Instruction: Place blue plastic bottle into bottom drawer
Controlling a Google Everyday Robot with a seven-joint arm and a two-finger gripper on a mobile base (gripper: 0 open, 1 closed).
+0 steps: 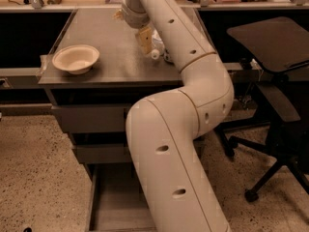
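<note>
Tool [144,38], pale yellow, hung low over the counter [101,37] in the upper middle of the frame, at the end of the wrist that came down from the top edge. It was spread wide, and no grasp on anything could be made out. Just to the right of it and slightly lower lay the blue plastic bottle [156,50] on the counter, its white cap [154,55] pointing toward the lower left. Most of its blue body was hidden behind the arm [178,129]. Whether the tool touched the bottle could not be told.

That arm, thick and cream-coloured, filled the middle of the frame. It rose from the bottom edge, bent at a large elbow right of centre, and ran back up and left toward the wrist.

At the left of the counter, well apart from the tool, sat a shallow cream bowl [76,58], upright, near the front edge.

Below the counter were two grey upper drawers [89,119], both closed. Under them, in the lower left of the frame, the bottom drawer [113,199] stood pulled out, with part of its plain grey bottom showing and the rest covered by the arm.

On the right of the frame stood a dark office chair [275,81] on a speckled floor [34,168]
</note>
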